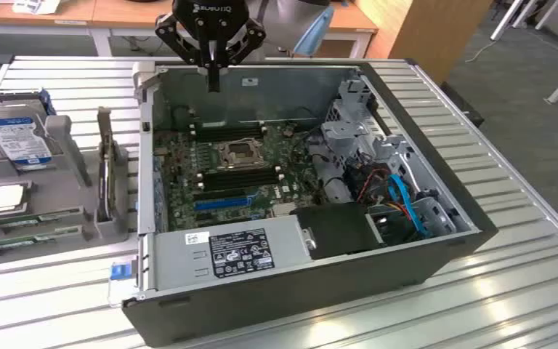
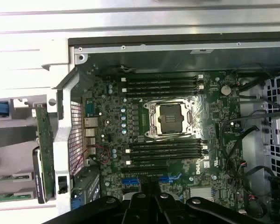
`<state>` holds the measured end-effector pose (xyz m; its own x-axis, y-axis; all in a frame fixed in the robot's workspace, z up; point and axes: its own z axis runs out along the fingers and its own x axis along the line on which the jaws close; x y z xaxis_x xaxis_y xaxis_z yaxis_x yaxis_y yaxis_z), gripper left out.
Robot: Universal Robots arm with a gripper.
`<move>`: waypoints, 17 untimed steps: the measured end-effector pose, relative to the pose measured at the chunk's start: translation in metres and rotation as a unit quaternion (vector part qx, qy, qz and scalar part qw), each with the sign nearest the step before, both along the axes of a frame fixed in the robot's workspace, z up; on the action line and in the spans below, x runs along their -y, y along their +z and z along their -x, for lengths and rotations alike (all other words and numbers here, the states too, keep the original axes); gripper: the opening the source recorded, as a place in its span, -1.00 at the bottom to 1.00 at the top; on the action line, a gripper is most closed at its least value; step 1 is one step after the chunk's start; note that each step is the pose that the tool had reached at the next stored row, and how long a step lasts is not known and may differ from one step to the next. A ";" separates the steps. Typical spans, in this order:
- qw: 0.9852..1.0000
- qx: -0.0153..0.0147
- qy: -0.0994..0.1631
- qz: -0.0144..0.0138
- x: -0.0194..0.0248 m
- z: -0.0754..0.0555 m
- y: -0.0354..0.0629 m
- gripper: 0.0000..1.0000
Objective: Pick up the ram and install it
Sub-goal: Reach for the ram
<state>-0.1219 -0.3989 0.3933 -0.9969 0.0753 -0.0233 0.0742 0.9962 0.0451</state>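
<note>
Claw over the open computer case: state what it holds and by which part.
Nothing is held. The claw hangs shut and empty above the computer case; the ram sticks lie in the grey holder at the exterior view's left.

The case [image 1: 357, 283] lies open on the table [image 1: 531, 291]. In it, the motherboard [image 1: 187, 182] carries the socket [image 1: 237, 153] between two slot banks [image 1: 226, 132]; the power supply [image 1: 230, 251] sits at the near end. At the exterior view's left, a holder [image 1: 66, 227] beside the case carries the drive [image 1: 12, 134], processor [image 1: 6, 198] and ram [image 1: 37, 218].
</note>
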 end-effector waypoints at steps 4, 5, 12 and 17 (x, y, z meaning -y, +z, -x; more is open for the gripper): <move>1.000 0.000 0.000 0.000 0.0000 0.000 0.0000 -0.80; 1.000 0.000 0.000 0.000 0.0000 0.000 0.0000 -0.80; 1.000 0.000 0.000 0.000 0.0000 0.002 0.0000 -0.80; 1.000 0.000 0.000 0.000 0.0000 0.007 0.0000 -0.80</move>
<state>-0.1288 -0.3989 0.3933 -0.9969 0.0753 -0.0233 0.0742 0.9962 0.0450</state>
